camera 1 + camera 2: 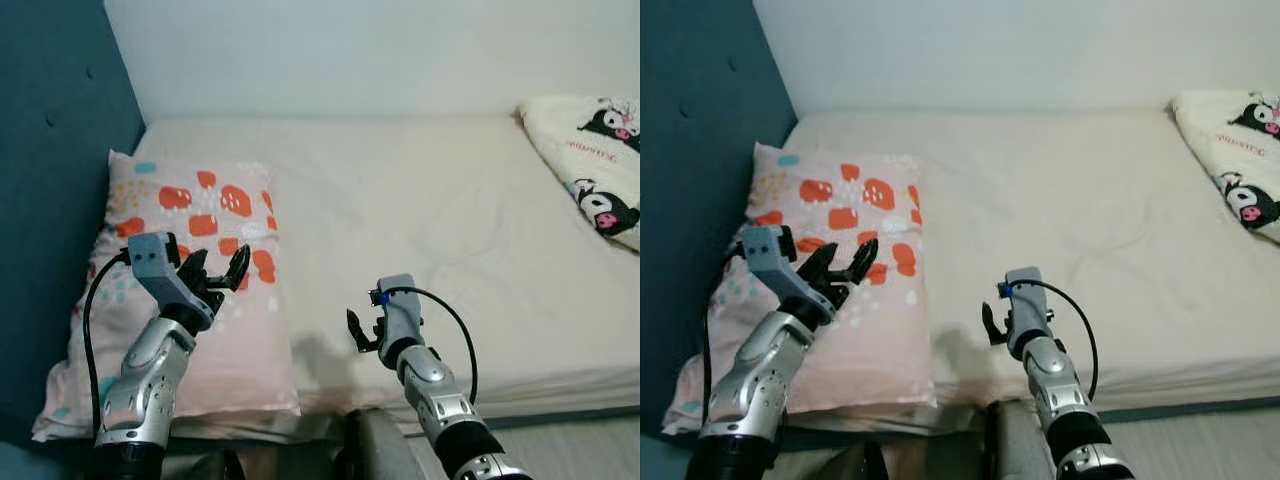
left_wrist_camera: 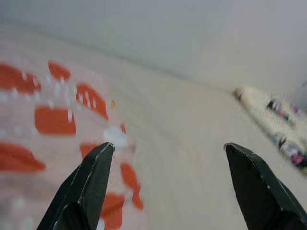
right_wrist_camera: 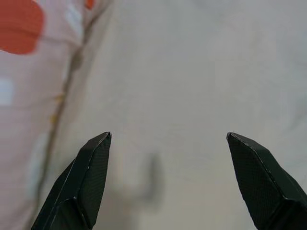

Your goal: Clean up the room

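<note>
Pillow (image 1: 190, 290) with orange patches lies flat at the bed's left edge, against the blue headboard (image 1: 50, 200). Left gripper (image 1: 215, 275) hovers over it, fingers spread and empty; right gripper (image 1: 362, 333) hangs above the bare sheet (image 1: 420, 220) near the front edge, also spread with nothing held. Any grab at the soft cover might pinch only loose fabric and drag the pillow askew. A cartoon-print blanket (image 1: 590, 160) sits at the far right corner, beneath a plain white wall (image 1: 350, 50).

Pillow (image 1: 190, 290) on bed (image 1: 430, 230) left; blanket (image 1: 595, 165) far right.
</note>
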You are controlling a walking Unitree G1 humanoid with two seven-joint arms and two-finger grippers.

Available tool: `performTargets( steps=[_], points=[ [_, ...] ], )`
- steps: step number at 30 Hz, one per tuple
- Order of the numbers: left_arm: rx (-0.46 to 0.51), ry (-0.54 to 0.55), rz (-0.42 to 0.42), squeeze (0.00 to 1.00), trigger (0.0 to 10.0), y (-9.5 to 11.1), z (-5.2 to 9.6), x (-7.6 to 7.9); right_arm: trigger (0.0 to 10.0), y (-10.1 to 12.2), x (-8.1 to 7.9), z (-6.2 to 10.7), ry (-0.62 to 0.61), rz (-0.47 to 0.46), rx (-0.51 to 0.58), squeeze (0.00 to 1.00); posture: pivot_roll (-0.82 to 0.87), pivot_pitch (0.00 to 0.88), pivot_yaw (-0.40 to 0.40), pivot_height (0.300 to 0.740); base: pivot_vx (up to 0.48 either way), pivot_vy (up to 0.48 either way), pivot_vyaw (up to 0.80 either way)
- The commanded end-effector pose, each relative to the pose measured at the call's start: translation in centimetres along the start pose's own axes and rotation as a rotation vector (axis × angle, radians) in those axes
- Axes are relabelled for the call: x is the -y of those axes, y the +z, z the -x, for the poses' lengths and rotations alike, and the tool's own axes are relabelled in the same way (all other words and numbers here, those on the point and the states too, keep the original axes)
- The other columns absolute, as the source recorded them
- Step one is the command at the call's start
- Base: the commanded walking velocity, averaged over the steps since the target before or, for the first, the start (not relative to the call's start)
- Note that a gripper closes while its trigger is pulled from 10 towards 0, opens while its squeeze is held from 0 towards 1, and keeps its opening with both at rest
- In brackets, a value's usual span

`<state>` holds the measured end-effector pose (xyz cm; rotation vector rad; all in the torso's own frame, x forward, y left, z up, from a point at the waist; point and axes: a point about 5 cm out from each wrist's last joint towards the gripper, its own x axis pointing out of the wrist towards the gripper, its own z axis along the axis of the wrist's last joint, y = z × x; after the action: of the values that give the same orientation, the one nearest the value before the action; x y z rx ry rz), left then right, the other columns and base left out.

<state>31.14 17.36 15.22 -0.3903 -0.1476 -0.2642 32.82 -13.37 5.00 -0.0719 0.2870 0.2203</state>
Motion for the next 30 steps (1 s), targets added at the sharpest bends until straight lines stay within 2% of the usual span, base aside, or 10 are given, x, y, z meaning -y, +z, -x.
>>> performTargets(
  steps=[1,5,10,14,15,18,20,22,27,30],
  points=[
    [-0.012,-0.021,-0.024,0.00,10.0,-0.9,0.4,-0.2,10.0,-1.4,-0.5,0.2,0.013,0.003,-0.042,0.00,-0.07,0.081,-0.023,0.680,0.000,0.000,0.00],
    [-0.108,0.002,-0.095,0.00,10.0,-3.6,1.5,-1.4,10.0,-3.2,-0.7,0.7,0.014,0.006,-0.109,0.00,-0.07,0.080,-0.020,0.695,0.000,0.000,0.00],
    [-0.280,0.113,-0.124,0.00,10.0,-7.9,4.7,-4.3,10.0,-6.1,-0.7,1.9,0.010,0.015,-0.214,0.00,-0.08,0.071,-0.018,0.720,0.000,0.000,0.00],
    [-0.499,0.324,-0.114,0.00,10.0,-12.0,10.1,-7.7,10.0,-9.3,-0.5,3.7,-0.005,0.018,-0.331,0.00,-0.07,0.065,-0.019,0.740,0.000,0.000,0.00],
    [-0.499,0.324,-0.114,0.00,10.0,-12.0,10.1,-7.7,10.0,-9.3,-0.5,3.7,-0.005,0.018,-0.331,0.00,-0.07,0.065,-0.019,0.740,0.000,0.000,0.00],
    [-0.681,0.531,-0.076,0.00,10.0,-14.7,15.6,-9.7,10.0,-11.7,-0.3,5.3,-0.019,0.029,-0.438,0.00,-0.07,0.060,-0.024,0.740,0.000,0.000,0.00],
    [-0.730,0.583,-0.056,0.00,10.0,-15.4,17.1,-9.9,10.0,-12.3,-0.2,5.7,-0.024,0.033,-0.468,0.00,-0.07,0.060,-0.024,0.740,0.000,0.000,0.00],
    [-0.876,0.709,-0.009,0.00,10.0,-17.1,21.2,-9.9,10.0,-13.9,-0.1,7.0,-0.048,0.009,-0.555,0.00,-0.07,0.049,-0.030,0.740,0.000,0.000,0.00],
    [-1.015,0.749,0.002,0.00,10.0,-18.5,23.9,-9.1,10.0,-15.9,-0.1,8.8,-0.079,-0.044,-0.661,0.00,-0.07,0.044,-0.032,0.740,0.000,-0.096,0.00],
    [-1.020,0.737,0.010,0.00,10.0,-18.8,23.8,-8.7,10.0,-16.8,-0.2,9.7,-0.081,-0.049,-0.704,0.00,-0.06,0.046,-0.037,0.740,0.000,-0.480,0.00]
  ],
)
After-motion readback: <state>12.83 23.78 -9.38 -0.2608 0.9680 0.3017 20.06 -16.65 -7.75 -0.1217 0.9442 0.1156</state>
